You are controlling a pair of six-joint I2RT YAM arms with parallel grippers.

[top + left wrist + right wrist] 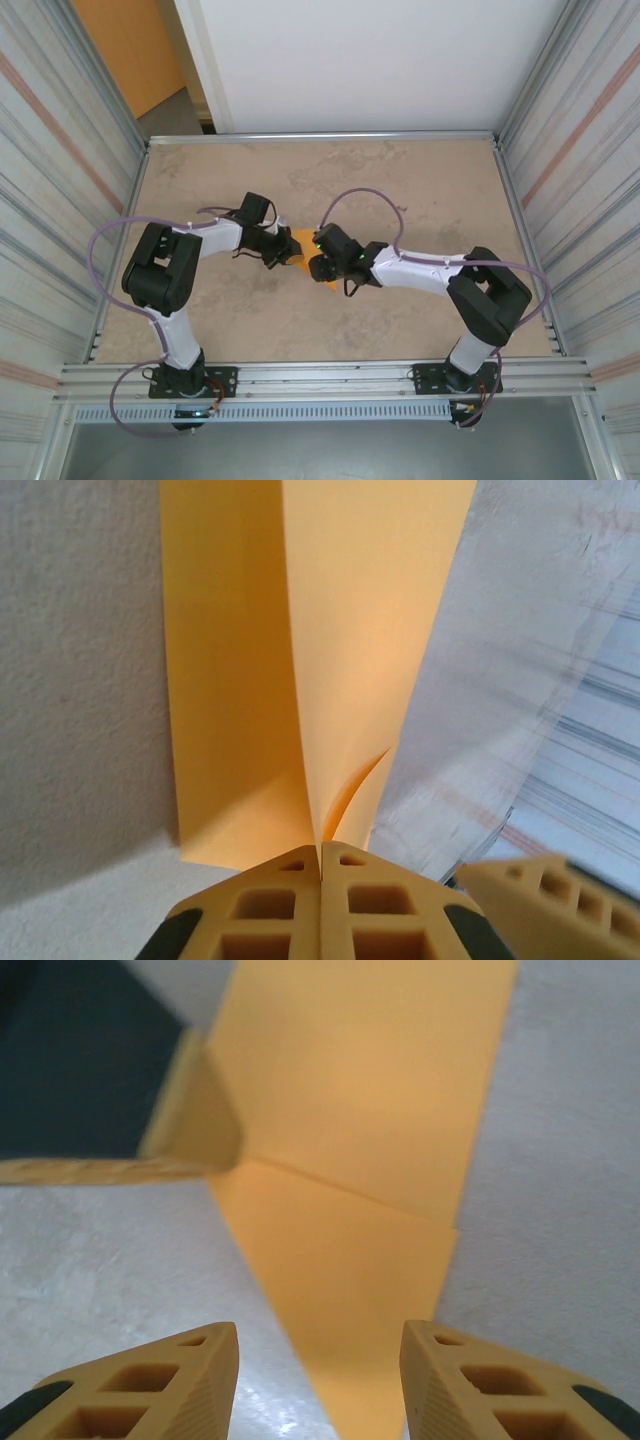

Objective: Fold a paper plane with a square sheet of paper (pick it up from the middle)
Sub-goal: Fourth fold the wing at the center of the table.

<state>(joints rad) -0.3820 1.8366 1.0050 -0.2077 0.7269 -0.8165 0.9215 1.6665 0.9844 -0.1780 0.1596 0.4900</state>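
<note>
Paper plane [340, 1240] points into parted right end effector [318, 1332]; left end effector [322, 850] clamps it.

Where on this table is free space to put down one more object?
Bare: the far half of the table, up to the white wall, and the near strip by the front rail. Crowded: the middle, where left tool and right tool meet at the orange paper.

Legend: no text, label, brand name, number or sign can be read in any of the three views.
</note>
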